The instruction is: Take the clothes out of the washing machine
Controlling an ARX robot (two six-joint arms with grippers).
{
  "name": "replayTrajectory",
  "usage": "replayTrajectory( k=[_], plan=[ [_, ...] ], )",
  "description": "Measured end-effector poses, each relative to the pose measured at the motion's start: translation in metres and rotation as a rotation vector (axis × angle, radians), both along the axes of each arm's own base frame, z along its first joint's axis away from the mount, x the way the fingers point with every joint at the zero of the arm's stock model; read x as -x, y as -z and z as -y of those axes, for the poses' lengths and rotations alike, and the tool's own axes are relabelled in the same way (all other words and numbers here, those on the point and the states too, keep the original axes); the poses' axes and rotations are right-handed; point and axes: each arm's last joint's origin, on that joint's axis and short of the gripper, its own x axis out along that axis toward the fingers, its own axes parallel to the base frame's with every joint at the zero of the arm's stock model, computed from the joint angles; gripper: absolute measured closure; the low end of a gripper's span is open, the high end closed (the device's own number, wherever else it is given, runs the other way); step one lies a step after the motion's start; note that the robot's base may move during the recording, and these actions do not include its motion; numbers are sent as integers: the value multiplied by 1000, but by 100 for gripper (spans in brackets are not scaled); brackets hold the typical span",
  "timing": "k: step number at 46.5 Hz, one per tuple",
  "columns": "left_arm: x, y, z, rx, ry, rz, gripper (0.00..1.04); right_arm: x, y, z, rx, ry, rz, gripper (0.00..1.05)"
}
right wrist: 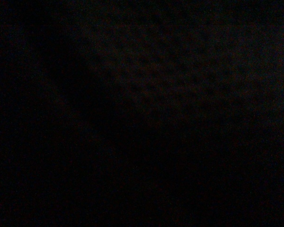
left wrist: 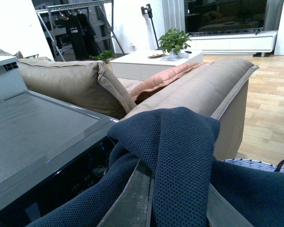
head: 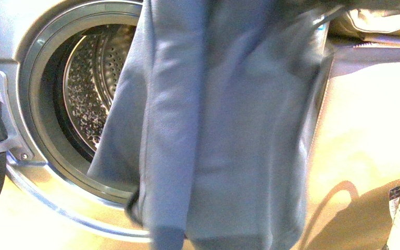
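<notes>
we see the clothes (head: pixel 224 130) hanging in front of the washing machine (head: pixel 0 41), outside its open drum (head: pixel 91 88). the left gripper (left wrist: pixel 177 189) is clamped on the navy knit, which drapes over it. the right wrist view is dark, so we cannot tell the right gripper's state.

The clothes (left wrist: pixel 180 151): matt navy knit cloth; washing machine (head: pixel 0 36): smooth grey metal w/ shiny perforated steel drum (head: pixel 86 88).
</notes>
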Motion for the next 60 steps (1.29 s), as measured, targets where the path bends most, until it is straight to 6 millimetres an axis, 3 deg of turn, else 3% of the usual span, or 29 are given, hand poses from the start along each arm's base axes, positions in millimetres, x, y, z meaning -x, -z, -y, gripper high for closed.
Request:
replayTrajectory(
  k=[5,13,19,25,34,44,53,60],
  plan=[
    [0,-1,0,1,0,2,79,5,-16,20,-18,68,43,99],
    [2,-3,-1,5,1,10,46,13,-58,54,-83,182,150,99],
    [2,-3,-1,5,1,11,30,21,-81,68,-115,232,213,99],
    [2,-3,-1,3,1,13,5,35,-115,91,-149,318,306,99],
    [2,-3,-1,2,0,15,6,51,-151,124,-169,465,410,99],
    [3,-3,-1,2,0,16,6,66,-171,164,-148,623,454,99],
    [3,-3,-1,2,0,16,6,75,-170,197,-112,730,431,99],
    [3,-3,-1,2,0,16,6,88,-155,213,-51,779,383,99]
  ],
)
